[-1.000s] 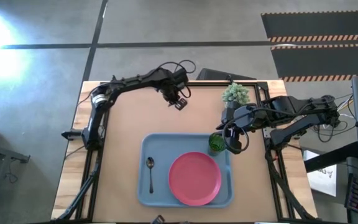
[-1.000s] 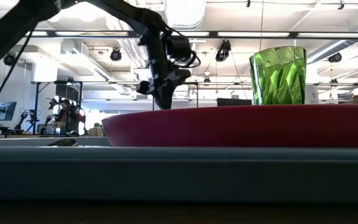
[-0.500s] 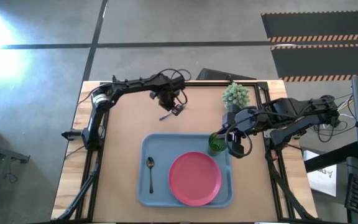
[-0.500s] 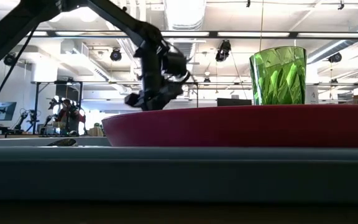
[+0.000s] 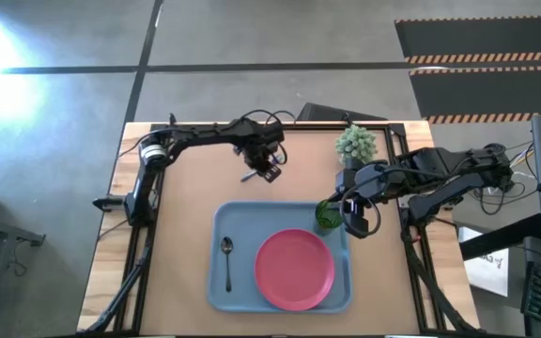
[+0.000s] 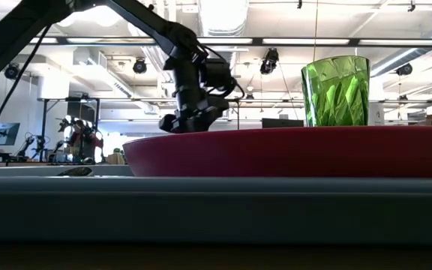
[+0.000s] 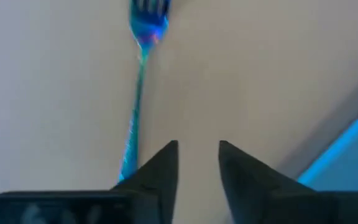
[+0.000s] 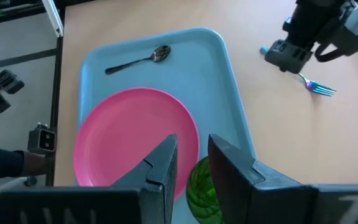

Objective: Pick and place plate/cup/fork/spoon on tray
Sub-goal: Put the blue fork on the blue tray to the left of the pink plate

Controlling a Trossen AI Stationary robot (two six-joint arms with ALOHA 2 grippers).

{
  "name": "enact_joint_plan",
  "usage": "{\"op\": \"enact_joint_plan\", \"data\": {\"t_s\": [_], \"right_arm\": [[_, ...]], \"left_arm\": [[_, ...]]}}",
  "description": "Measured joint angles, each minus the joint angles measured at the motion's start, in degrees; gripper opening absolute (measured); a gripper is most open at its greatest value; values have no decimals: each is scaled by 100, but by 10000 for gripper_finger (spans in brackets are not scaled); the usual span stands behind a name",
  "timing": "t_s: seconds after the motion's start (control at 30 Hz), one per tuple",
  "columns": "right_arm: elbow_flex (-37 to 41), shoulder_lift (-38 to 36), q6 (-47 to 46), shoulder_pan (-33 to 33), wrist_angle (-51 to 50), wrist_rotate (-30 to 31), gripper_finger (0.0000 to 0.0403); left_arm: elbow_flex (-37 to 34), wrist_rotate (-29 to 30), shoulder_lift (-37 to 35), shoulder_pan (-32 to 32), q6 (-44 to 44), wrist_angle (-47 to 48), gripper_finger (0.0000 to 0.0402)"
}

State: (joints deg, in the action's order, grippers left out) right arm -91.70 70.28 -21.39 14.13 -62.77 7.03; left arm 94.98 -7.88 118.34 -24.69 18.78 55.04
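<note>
Tan worktop: left gripper low over it, jaws slightly apart, empty; fork lies just beside one jaw. Right gripper above green cup, jaws apart. Cup, plate, spoon on tray.

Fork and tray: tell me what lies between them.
Nothing: in the high view, only bare tabletop separates the fork from the tray. The left gripper sits at the fork.

High cam straight down, low cam table-level; both share plate w/ right wrist.
</note>
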Motion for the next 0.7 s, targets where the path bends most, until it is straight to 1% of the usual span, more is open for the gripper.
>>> {"op": "enact_joint_plan", "data": {"t_s": [0.03, 0.17, 0.3, 0.4, 0.57, 0.7], "right_arm": [[0, 0, -26, 0, 1, 0, 79], [0, 0, -60, 0, -2, -1, 79], [0, 0, -65, 0, -1, 0, 79], [0, 0, -72, 0, 1, 0, 79], [0, 0, -154, 0, 5, 1, 79], [0, 0, -161, 0, 53, 2, 79]], "left_arm": [[25, 81, -1, 0, 28, -21, 110], [15, 103, 0, -28, 34, -80, 153], [-117, 302, 0, -61, 32, -118, 178], [-172, 350, 0, -103, 8, -242, 185], [-188, 372, 0, -146, -259, -257, 185], [-248, 334, 0, -186, -286, -204, 185]]}}
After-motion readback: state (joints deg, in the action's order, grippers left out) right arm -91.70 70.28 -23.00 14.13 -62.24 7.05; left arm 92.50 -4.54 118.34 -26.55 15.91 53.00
